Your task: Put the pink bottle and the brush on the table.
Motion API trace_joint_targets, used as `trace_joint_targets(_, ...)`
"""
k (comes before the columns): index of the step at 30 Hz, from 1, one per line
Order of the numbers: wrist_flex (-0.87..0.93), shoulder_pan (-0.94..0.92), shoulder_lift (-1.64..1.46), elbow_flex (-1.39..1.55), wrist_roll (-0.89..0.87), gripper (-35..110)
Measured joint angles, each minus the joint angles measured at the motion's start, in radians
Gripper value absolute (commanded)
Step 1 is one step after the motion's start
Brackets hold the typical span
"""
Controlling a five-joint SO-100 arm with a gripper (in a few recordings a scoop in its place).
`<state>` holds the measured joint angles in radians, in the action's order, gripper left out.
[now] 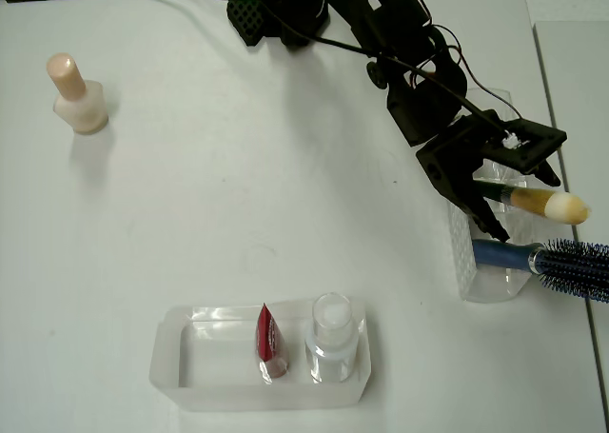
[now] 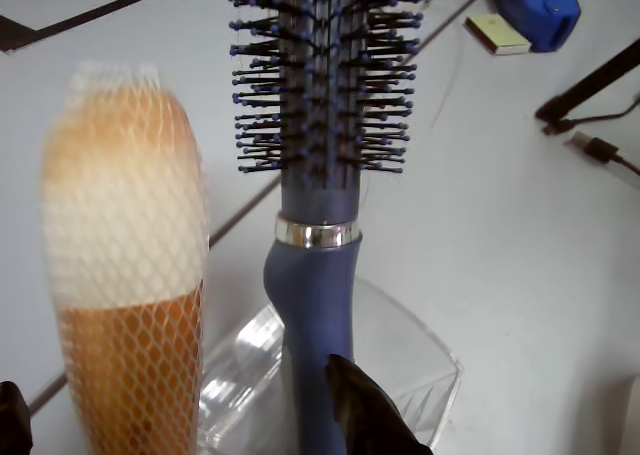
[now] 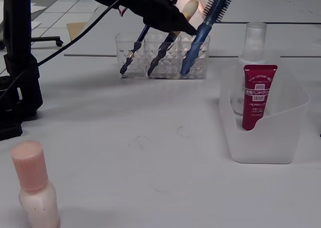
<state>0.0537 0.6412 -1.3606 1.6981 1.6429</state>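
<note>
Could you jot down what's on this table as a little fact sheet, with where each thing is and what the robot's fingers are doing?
pale pink squat bottle: upright on the white table, far from the arm
black-handled makeup brush with cream netted tip: leaning in the clear ridged holder
gripper: fingers either side of the brush, grip unclear
blue round hairbrush: in the same holder
red tube: in the frosted tray
clear white-capped bottle: same tray

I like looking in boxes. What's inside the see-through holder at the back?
The holder holds the makeup brush, a blue hairbrush and a thin dark stick. The gripper covers part of the makeup brush's handle.
</note>
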Motion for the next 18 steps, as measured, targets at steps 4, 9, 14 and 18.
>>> trace_joint_targets(4, -0.003, 0.017, 0.035, -0.021, 0.0, 41)
trace_joint_targets(9, -0.003, 0.023, 0.069, -0.041, 0.0, 37)
trace_joint_targets(14, 0.008, 0.02, 0.078, -0.046, 0.003, 34)
trace_joint_targets(18, 0.031, 0.026, 0.095, -0.089, -0.018, 33)
